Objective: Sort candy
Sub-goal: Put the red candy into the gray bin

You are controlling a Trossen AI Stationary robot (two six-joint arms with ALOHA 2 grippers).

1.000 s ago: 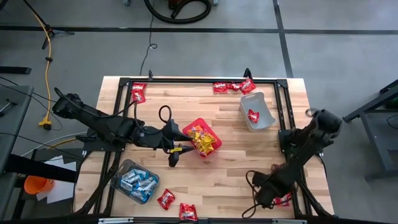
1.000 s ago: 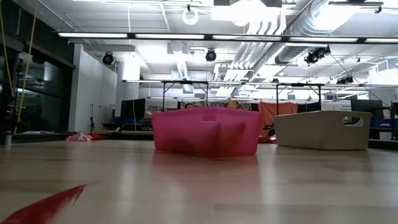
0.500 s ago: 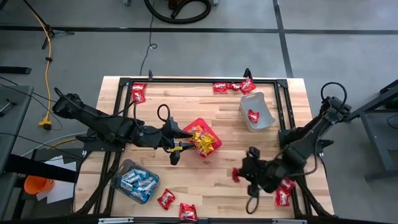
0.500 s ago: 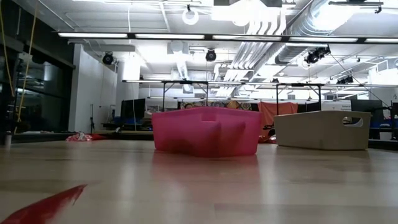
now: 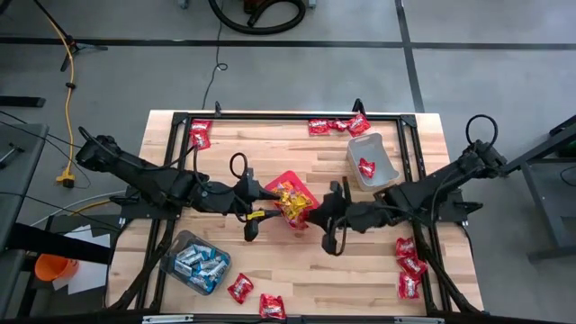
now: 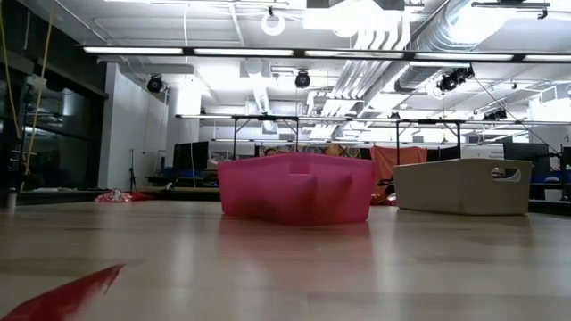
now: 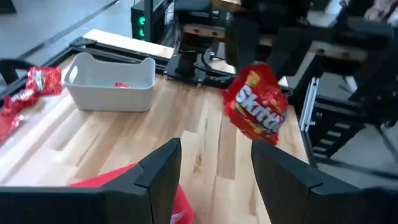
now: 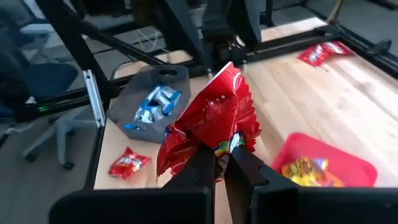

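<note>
Red bin (image 5: 286, 183), grey tub (image 5: 376, 176), clear tub (image 5: 171, 255)

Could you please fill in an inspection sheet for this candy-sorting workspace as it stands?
Surface: wooden table, black frame around it.
Job's things: red bin holds yellow packets; grey tub holds one red packet; clear tub holds blue-and-white packets.
Clutter: loose red packets at far edge, others at three corners.
Grippers: right gripper shut on a red packet beside the red bin; left gripper open, empty, at the bin's other side.
Cables: yellow cord and black hose on floor.
Surroundings: orange bucket on floor.
</note>
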